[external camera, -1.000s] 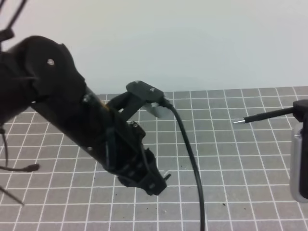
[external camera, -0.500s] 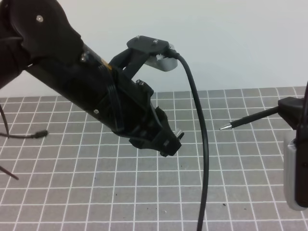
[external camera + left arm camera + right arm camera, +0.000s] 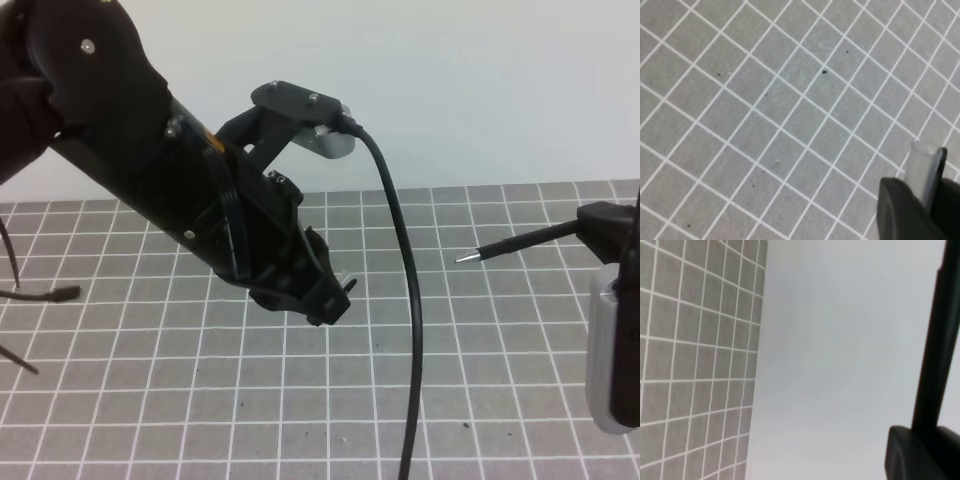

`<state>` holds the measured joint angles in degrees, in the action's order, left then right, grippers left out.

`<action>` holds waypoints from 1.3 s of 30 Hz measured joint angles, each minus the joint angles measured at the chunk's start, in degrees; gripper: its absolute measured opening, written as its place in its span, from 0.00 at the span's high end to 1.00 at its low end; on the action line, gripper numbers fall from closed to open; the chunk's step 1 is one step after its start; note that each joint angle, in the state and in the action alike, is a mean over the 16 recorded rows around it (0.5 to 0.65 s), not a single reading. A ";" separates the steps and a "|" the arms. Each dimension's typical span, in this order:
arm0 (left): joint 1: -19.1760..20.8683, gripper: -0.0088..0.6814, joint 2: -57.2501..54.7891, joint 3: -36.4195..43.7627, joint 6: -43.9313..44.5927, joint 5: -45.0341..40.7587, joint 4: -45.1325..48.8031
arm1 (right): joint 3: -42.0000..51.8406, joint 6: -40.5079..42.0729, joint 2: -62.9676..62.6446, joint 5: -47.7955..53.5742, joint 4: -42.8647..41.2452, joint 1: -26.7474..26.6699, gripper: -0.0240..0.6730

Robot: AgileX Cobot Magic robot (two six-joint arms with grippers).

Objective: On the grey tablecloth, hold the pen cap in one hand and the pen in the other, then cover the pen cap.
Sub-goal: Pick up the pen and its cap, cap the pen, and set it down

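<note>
The grey tablecloth [image 3: 480, 380] with its white grid covers the table. Above it in the exterior high view my left gripper [image 3: 335, 295] points right and is shut on the pen cap [image 3: 344, 282], of which only a small pale end shows. In the left wrist view the pen cap [image 3: 924, 170] is a translucent grey tube sticking out past a black finger [image 3: 905, 210]. At the right edge my right gripper [image 3: 603, 222] is shut on the pen [image 3: 520, 243], whose silvery tip points left toward the cap with a gap between them. The right wrist view shows the pen [image 3: 940, 335] as a dark bar.
A thick black cable [image 3: 405, 300] hangs from the left wrist camera [image 3: 300, 110] down between the two grippers. The right arm, mostly black with a pale grey strip, is at the right edge. Thin cables [image 3: 40, 295] lie at the far left. A white wall [image 3: 480, 90] stands behind.
My left gripper has risen off the cloth with the cap, then shifted a little back to the left. The pen tip has moved left and slightly down, closing the gap.
</note>
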<state>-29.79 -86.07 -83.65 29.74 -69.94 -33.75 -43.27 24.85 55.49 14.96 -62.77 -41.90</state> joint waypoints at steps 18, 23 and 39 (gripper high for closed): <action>-2.13 0.86 0.00 0.00 -0.51 0.02 -2.75 | 0.00 11.32 0.26 -4.46 -7.66 -0.59 0.97; -6.46 0.86 0.00 0.00 -0.36 0.02 2.94 | 0.00 12.45 0.76 -5.11 -10.84 -0.75 0.97; -14.46 0.86 0.00 -0.06 -1.57 -0.02 14.23 | 0.00 11.13 2.51 -7.41 -12.68 -1.02 0.96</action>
<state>-44.24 -86.07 -83.71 28.17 -69.96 -19.51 -43.27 35.97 58.00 7.55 -75.45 -42.92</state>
